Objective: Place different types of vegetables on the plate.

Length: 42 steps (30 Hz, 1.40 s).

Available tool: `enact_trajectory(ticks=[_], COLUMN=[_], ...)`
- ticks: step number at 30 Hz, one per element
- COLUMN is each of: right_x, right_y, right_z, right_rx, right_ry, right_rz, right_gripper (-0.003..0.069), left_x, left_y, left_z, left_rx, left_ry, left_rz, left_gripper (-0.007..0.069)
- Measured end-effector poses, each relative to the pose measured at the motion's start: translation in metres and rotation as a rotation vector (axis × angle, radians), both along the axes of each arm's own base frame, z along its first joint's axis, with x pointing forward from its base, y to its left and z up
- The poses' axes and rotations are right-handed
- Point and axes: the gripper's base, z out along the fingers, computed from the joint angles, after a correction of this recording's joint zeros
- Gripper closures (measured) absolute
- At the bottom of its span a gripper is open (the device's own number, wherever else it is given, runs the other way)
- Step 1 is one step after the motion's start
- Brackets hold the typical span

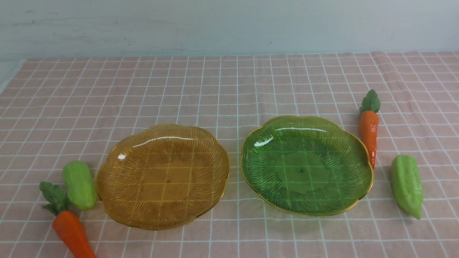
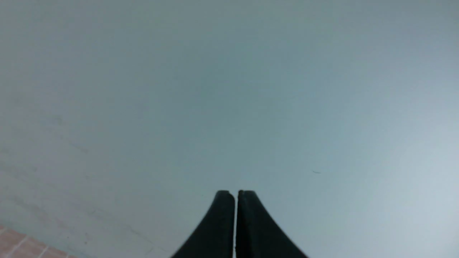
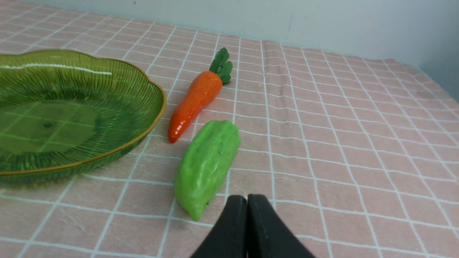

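An amber plate (image 1: 118, 172) and a green plate (image 1: 353, 143) sit side by side on the pink checked cloth, both empty. An orange carrot (image 1: 71, 231) and a light green gourd (image 1: 79, 185) lie left of the amber plate. Another carrot (image 1: 369, 132) lies just off the green plate's right rim, and a second gourd (image 1: 407, 185) lies further right. Neither arm shows in the front view. My right gripper (image 3: 247, 197) is shut and empty, just short of the gourd (image 3: 207, 165), with the carrot (image 3: 193, 102) and green plate (image 3: 143, 132) beyond. My left gripper (image 2: 236, 193) is shut and empty, facing the wall.
A pale grey-blue wall (image 1: 229, 25) runs behind the table. The cloth (image 1: 229, 82) ends at the wall and has a wrinkle near the far right. A corner of the cloth (image 2: 14, 243) shows in the left wrist view.
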Motion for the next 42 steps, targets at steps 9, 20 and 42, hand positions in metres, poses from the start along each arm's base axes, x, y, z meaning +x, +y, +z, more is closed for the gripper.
enact_trajectory(ticks=[9,20,42], right_x=[0.001,0.001,0.001], right_y=[-0.001,-0.002,0.002], right_z=[0.004,0.003,0.034], right_rx=[-0.069,-0.103,1.102], right_ry=[-0.042,-0.027,-0.325], right_rz=[0.003,-0.001,-0.039], right_gripper=[0.0674,0.0674,0.0674], left_x=[0.051,0.122,0.179], left_y=[-0.039,-0.015,-0.018], left_z=[0.047,-0.04,-0.109], left_rx=[0.393,0.563,0.312], left_ry=[0.472,1.434,1.731], left_rz=[-0.322,-0.22,-0.17], left_gripper=[0.0628,0.0628,0.039])
